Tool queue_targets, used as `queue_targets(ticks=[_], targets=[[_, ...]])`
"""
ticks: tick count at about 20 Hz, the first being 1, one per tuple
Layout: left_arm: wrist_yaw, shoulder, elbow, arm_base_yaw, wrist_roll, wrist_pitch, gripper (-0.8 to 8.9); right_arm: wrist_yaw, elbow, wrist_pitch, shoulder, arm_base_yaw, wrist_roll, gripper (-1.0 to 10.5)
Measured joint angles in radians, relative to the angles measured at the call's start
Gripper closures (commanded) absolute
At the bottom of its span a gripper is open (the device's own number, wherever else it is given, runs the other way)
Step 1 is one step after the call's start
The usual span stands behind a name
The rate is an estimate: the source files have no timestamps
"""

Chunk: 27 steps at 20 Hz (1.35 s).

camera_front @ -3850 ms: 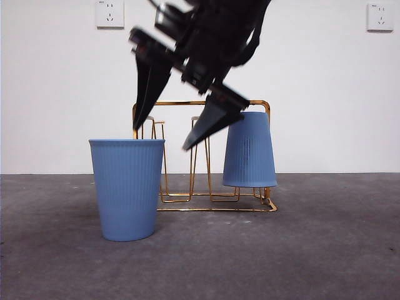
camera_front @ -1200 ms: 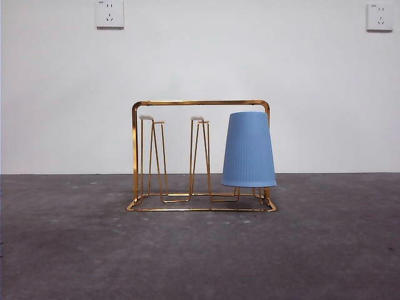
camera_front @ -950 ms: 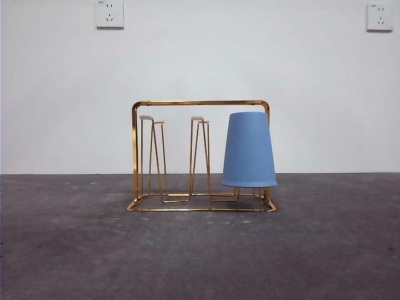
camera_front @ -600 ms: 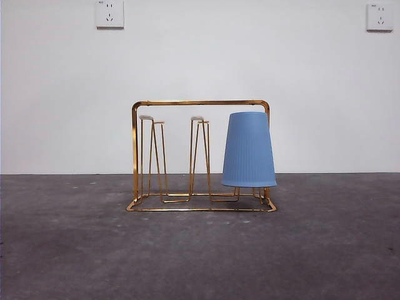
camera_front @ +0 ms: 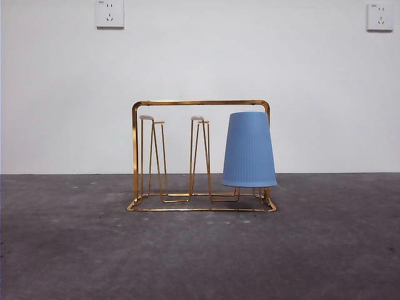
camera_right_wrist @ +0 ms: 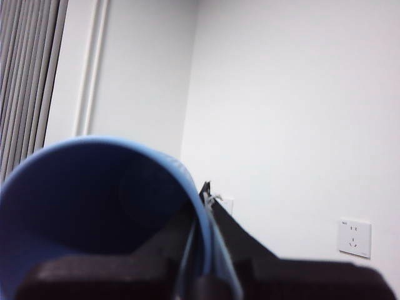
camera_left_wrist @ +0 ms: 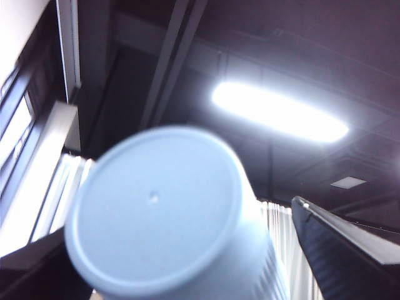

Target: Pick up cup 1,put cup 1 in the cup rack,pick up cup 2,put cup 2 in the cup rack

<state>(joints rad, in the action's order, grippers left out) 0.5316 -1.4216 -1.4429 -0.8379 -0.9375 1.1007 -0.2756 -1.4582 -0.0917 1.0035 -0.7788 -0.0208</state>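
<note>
Gold cup rack [camera_front: 201,103], right peg capped.

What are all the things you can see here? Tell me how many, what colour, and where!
rack: 1, gold wire, middle of the table
rack cup: 1, blue, upside down at the rack's end on the picture's right
held cup: 1, blue, up in the air, out of the front view
pegs: bare ones, gold with pale tips, in the rest of the rack
sockets: 2, white, high on the wall
table: 1, dark grey
wall: white, behind the rack
ceiling light: 1, bright white, overhead
right gripper: black, pinching the held cup's rim
left gripper: black, jaws open on either side of the held cup
</note>
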Motion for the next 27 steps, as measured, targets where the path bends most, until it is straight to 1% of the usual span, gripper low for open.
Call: queue_targets(ticks=[2,3,6,8,10,13,15,20,22,24,25,27], targets=[[0.002,0.0,0.0,0.011,-0.004,0.005,3.51,0.0,0.0,0.0,0.001,0.0,-0.005,9.6],[0.003,0.0,0.0,0.019,-0.007,0.008,3.71,0.002,0.0,-0.002,0.0,0.0,-0.008,9.6],[0.004,0.0,0.0,0.043,-0.018,0.008,5.25,0.011,0.0,-0.007,-0.001,0.0,-0.026,9.6],[0.007,0.0,0.0,0.053,-0.031,0.008,6.11,0.013,0.0,-0.007,-0.002,0.0,-0.032,9.6],[0.005,0.0,0.0,0.054,-0.05,0.008,6.78,0.007,0.0,-0.007,-0.001,0.0,-0.037,9.6],[0.003,0.0,0.0,0.054,-0.055,0.009,7.39,0.006,0.0,-0.006,-0.001,0.0,-0.041,9.6],[0.003,0.0,0.0,0.056,-0.058,0.01,8.22,0.007,0.0,-0.007,0.002,0.0,-0.043,9.6],[0.002,0.0,0.0,0.058,-0.059,0.009,8.21,0.011,0.0,0.008,0.007,0.0,-0.048,9.3],[0.001,0.0,0.0,0.061,-0.058,0.008,8.21,0.022,0.0,0.027,0.007,0.0,-0.053,8.5],[0.005,0.0,0.0,0.069,-0.049,0.008,8.21,0.053,0.0,0.054,0.006,0.0,-0.055,7.4],[0.011,0.0,0.0,0.074,-0.047,0.008,8.21,0.063,0.0,0.068,0.006,0.0,-0.055,7.2],[0.031,0.002,0.0,0.091,-0.042,0.007,8.21,0.07,0.0,0.099,0.003,0.0,-0.055,7.2]])
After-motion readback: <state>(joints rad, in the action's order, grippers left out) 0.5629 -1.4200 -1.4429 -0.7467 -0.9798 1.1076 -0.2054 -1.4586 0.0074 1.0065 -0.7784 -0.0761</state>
